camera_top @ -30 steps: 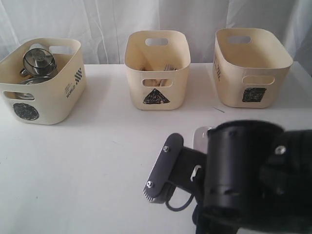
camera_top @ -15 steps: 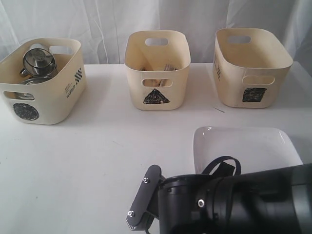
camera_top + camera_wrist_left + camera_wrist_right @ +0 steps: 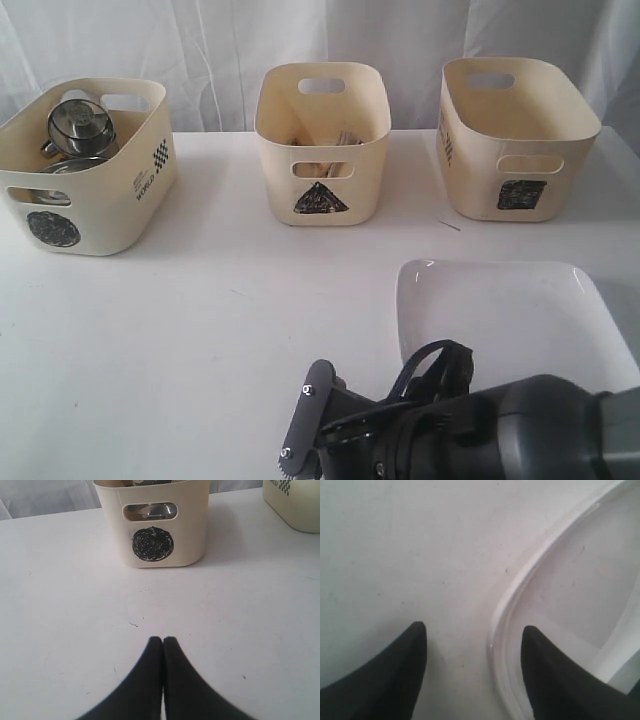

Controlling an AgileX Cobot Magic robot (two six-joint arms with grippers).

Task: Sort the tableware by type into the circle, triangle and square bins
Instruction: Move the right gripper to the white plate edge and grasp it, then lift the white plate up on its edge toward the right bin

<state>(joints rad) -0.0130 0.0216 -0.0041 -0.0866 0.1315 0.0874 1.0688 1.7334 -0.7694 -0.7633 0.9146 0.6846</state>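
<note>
Right hand (image 3: pixel 472 629) has sunk to the counter (image 3: pixel 220 320), spread astride the rim of the white square plate (image 3: pixel 505 310), so its pickup looks near; left hand (image 3: pixel 163 642) pressed together

Left tool (image 3: pixel 163 640): fingers pressed together, tips touching.
Right tool (image 3: pixel 474 626): fingers spread wide apart.
Right arm (image 3: pixel 520 430): low, at the exterior view's near edge.
</note>
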